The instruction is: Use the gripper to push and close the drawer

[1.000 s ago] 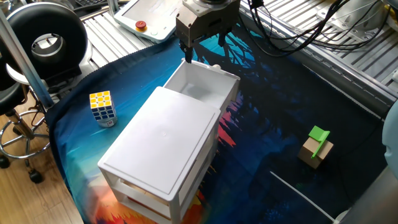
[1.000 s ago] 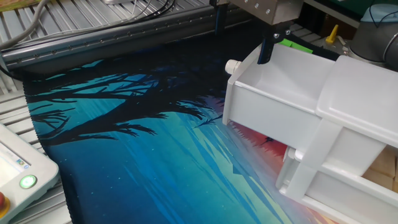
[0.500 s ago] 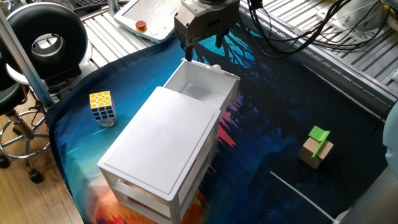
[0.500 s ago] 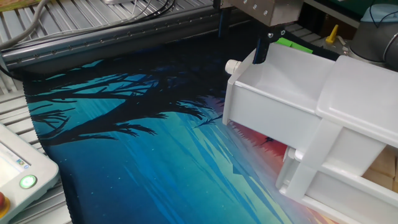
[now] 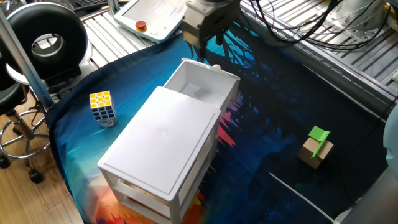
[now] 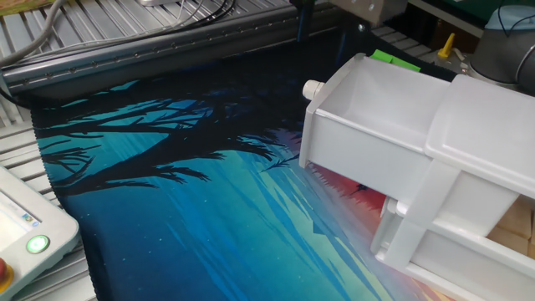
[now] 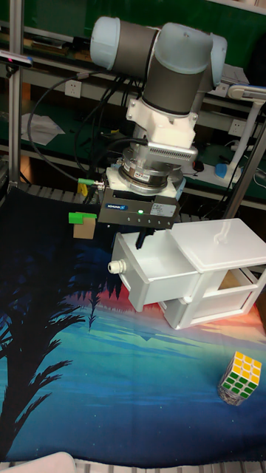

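The drawer [image 5: 202, 84] is the top tray of the white cabinet [image 5: 163, 144] and stands pulled out and empty, its small knob [image 5: 216, 67] facing the far side. In the other fixed view the drawer [image 6: 376, 113] sticks out to the left with its knob [image 6: 312, 88]. My gripper [image 5: 210, 42] hangs just above and behind the drawer's front wall without touching it, nearly closed, with nothing between its dark fingers. It is mostly cut off at the top edge as the gripper [image 6: 326, 23]. The tall fixed view shows the gripper [image 7: 145, 238] over the drawer [image 7: 151, 270].
A Rubik's cube [image 5: 102, 107] stands left of the cabinet. A tan block with a green top [image 5: 318, 146] sits on the blue cloth at the right. A teach pendant [image 5: 149, 18] lies beyond the gripper. Cables hang at the back right.
My gripper has lifted up and drawn slightly away from the drawer's front rim. The drawer stays pulled out in the same place.
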`<state>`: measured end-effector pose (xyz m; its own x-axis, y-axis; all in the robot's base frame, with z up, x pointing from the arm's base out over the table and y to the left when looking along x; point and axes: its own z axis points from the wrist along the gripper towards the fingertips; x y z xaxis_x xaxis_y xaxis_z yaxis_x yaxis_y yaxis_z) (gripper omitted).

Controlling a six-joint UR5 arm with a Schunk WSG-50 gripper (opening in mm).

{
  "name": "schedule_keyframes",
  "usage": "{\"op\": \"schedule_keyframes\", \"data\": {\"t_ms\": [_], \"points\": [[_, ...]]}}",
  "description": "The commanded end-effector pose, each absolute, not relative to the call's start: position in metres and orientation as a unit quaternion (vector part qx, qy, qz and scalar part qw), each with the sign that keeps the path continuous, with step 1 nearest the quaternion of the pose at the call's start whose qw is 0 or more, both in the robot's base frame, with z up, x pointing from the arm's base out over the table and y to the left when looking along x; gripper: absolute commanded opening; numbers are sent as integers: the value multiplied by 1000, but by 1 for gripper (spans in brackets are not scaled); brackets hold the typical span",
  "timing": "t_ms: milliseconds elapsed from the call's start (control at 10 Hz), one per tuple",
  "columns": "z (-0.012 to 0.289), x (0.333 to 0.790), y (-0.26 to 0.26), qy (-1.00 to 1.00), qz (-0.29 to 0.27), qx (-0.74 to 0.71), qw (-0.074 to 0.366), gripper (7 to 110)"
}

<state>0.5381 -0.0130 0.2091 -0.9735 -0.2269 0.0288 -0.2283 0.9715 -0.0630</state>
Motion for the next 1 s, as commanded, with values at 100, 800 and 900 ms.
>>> {"op": "schedule_keyframes", "data": {"t_ms": [100, 800, 900], "points": [[214, 539, -32, -967, 54, 250, 14, 7], [221, 567, -77, -965, 58, 252, -40, 7], [213, 569, -79, -965, 58, 254, -44, 7]]}}
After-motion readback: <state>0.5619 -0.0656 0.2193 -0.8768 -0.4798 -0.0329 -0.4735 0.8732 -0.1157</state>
